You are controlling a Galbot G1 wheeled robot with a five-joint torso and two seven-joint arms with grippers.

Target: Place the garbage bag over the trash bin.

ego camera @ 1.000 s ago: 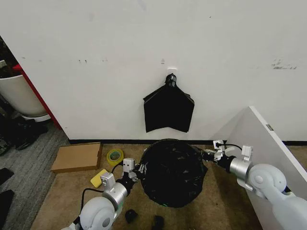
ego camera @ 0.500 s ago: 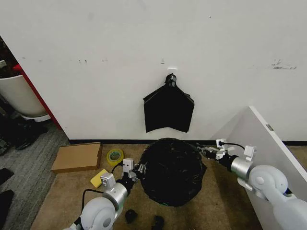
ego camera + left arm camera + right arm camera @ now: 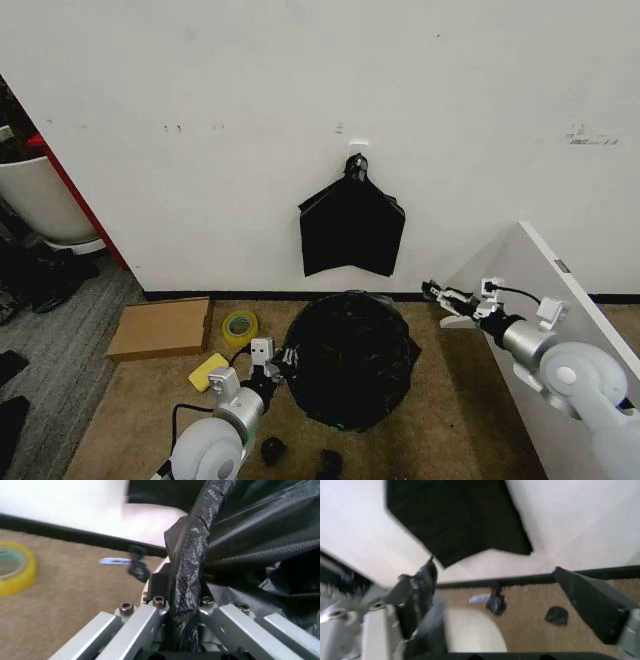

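Note:
The crinkled black garbage bag (image 3: 350, 360) is draped over the trash bin, which is hidden beneath it, on the floor in front of the wall. My left gripper (image 3: 283, 357) sits at the bag's left edge. In the left wrist view the left gripper (image 3: 182, 592) is shut on a bunched fold of the garbage bag (image 3: 250, 528). My right gripper (image 3: 435, 305) hovers up and to the right of the bag, apart from it. In the right wrist view the right gripper (image 3: 494, 566) is wide open and holds nothing.
A flat bunch of black bags (image 3: 352, 228) hangs on the wall above. A cardboard box (image 3: 162, 327), yellow tape roll (image 3: 238, 325) and yellow sponge (image 3: 205, 372) lie left. A white panel (image 3: 545, 300) stands right. Black scraps (image 3: 272, 450) lie near the front.
My right gripper has let go of the bag's right edge, opened, and drawn back up and to the right. The bag's right side has slackened inward. The left gripper keeps its hold.

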